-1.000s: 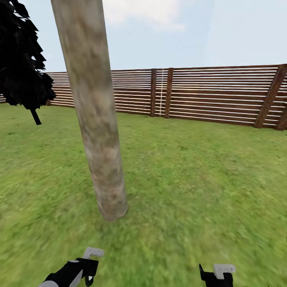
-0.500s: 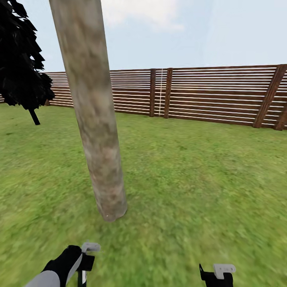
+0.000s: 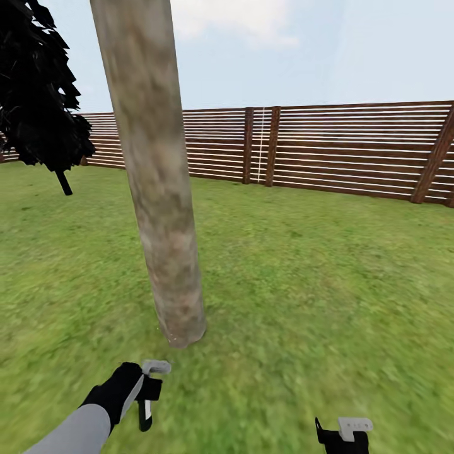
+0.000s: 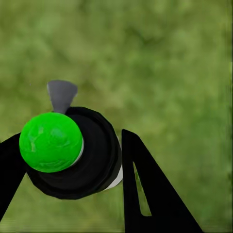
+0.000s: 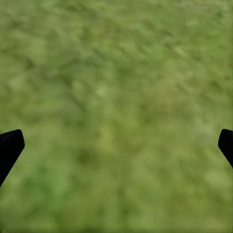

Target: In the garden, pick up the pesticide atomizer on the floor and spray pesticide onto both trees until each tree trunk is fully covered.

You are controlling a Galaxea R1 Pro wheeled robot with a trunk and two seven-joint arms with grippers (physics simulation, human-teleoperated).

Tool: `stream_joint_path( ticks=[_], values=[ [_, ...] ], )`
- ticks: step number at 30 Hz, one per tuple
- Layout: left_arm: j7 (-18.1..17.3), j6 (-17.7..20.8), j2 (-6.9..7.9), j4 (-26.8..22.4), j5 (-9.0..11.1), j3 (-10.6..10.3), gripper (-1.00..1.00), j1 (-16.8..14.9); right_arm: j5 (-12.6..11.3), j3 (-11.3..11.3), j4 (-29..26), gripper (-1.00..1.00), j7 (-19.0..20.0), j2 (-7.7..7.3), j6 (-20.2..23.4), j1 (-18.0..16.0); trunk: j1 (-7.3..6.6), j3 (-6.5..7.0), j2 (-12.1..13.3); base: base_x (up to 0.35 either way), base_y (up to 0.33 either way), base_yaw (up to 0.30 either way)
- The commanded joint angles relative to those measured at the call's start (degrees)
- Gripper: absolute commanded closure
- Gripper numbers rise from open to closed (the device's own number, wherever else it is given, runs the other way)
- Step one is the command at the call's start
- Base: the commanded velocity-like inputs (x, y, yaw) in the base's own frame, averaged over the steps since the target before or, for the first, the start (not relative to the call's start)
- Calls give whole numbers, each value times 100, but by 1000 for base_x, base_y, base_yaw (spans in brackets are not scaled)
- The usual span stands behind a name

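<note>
The trunk (image 3: 161, 189) is a thick, smooth column, pale grey-tan with brownish blotches, leaning slightly and rooted in blurry green grass (image 3: 315, 284) just ahead of the left gripper (image 3: 149, 394). Behind it runs a brown fence (image 3: 353, 151) of horizontal wooden slats between darker posts, under a pale blue sky with soft cloud. A black cone-shaped tree (image 3: 38, 101) with ragged, jagged foliage and a thin dark stem stands far to the left. In the head view the left arm is a grey sleeve ending in a black wrist with a small pale grey bracket, raised over the grass near the foot of the trunk; what it carries shows there as no more than a dark sliver. The left wrist view shows it plainly: the atomizer (image 4: 73, 150), seen end-on, has a glossy bright green ball on a round matt black body with a white rim and a grey flat nozzle tab, and the black, wedge-shaped fingers (image 4: 145, 194) press against it on either side, so this claw is clamped on it. The right gripper (image 5: 116, 145) has its dark fingertips (image 5: 9, 145) at opposite edges of its wrist view, spread wide over bare, mottled grass; the head view shows its black body and grey bracket low on the right.
</note>
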Motion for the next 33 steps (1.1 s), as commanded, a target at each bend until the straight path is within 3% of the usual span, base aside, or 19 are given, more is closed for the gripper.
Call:
stream_joint_path(
  ticks=[1, 2, 3, 5, 8, 14, 17, 18, 20, 22, 23, 25, 27, 31, 33],
  values=[
    [4, 7, -196, -19, -49, -7, 100, -14, 0, 0, 0, -100, 0, 0, 1, 0, 0, 0, 0, 0, 0, 0],
    [5, 55, -211, -83, -46, -7, 100, -56, 0, 0, 0, -100, 0, 0, 0, 0, 0, 0, 0, 0, 0, 0],
    [-2, 293, 31, -175, -22, 22, 100, -188, 0, 0, 0, -100, 0, 0, 1, 1, 0, 0, 0, 0, 0, 0],
    [-5, 311, 118, -181, -24, 12, 100, -202, 0, 0, 0, -100, 0, 0, 0, 1, 0, 0, 0, 0, 0, 0],
    [-3, 305, 62, -194, -34, -6, 100, -212, 0, 0, 0, -100, 0, 0, 0, -1, 0, 0, 0, -30, 0, 0],
    [-3, 326, -201, -650, -50, -11, 100, -215, 0, 0, 4, -100, 0, 0, 0, 4, 0, 0, 0, -135, 0, 0],
    [-9, 364, -104, -886, -43, -3, 100, -253, 0, 0, 5, -100, 0, -7, 0, 4, 0, 0, 0, -6, 0, 0],
    [-11, 531, 39, -954, -34, 0, 100, -292, 0, 0, 8, -100, 0, -8, 1, 0, 0, 0, 0, 0, 0, 0],
    [-11, 670, 111, -982, -32, -6, 100, -306, 0, 0, 8, -100, 0, -9, 0, 1, 0, 0, 0, 0, 0, 0],
    [-12, 705, 47, -990, -34, -10, 100, -309, 0, 0, 9, -100, 0, -9, 0, -1, 0, 0, 0, 0, 0, 0],
    [-12, 717, -172, -996, -45, -36, 100, -310, 0, 0, 9, -100, 0, -9, 0, 1, 0, 0, 0, 0, 0, 0],
    [-12, 733, -325, -1072, -51, -97, 100, -330, 0, 0, 9, -100, 0, -9, 0, 2, 0, 0, 0, 0, 0, 0],
    [-12, 752, -321, -1171, -46, -124, 100, -342, 0, 0, 9, -100, 0, -9, 0, 1, 0, 0, 0, 0, 0, 0],
    [-21, 774, -58, -1258, -31, -112, 100, -352, 5, 0, 9, -100, 0, -9, 0, 1, 0, 0, 0, -140, 65, 0],
    [-47, 775, -49, -1335, -33, -125, 100, -353, 7, 0, 9, -100, 0, -9, 0, -1, 0, 0, 0, -83, 34, 0]
  ],
)
